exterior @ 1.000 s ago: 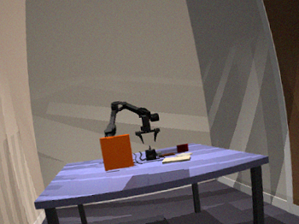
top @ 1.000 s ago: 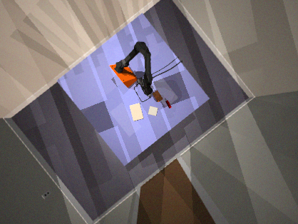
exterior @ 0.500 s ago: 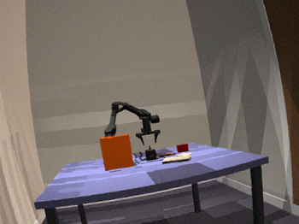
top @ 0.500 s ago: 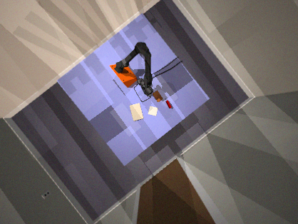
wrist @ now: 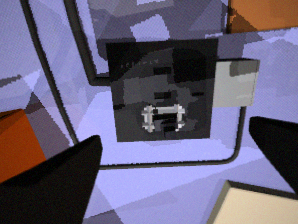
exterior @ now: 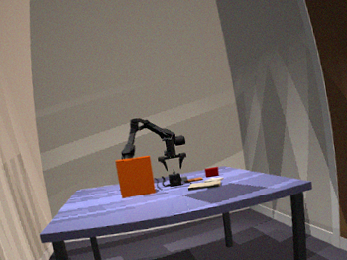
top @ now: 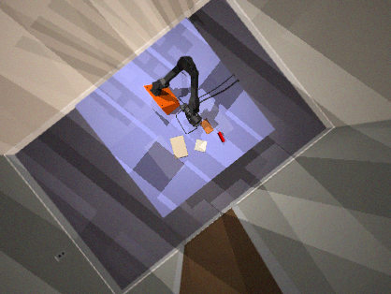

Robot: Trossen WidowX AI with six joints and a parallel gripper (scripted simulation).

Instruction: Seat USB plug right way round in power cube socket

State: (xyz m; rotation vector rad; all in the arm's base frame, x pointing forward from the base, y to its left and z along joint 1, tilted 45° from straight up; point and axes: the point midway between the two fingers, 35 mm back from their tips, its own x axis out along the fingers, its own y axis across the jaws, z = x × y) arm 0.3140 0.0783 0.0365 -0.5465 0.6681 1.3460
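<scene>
The black power cube stands on the table. In the wrist view its top shows dark slots and, near the lower edge, a bright silver outline with dark parts inside, at the plug's place. The plug shows as a small dark piece sticking up from the cube; which way round it sits and how deep cannot be told. My gripper is open and empty, pointing down above the cube, with its fingers on either side and not touching it. From overhead the arm hides the cube.
A light grey block sits at the cube's side. A black cable loops round it. A tall orange box stands by the arm's base. A flat orange piece, a red block and cream pieces lie nearby.
</scene>
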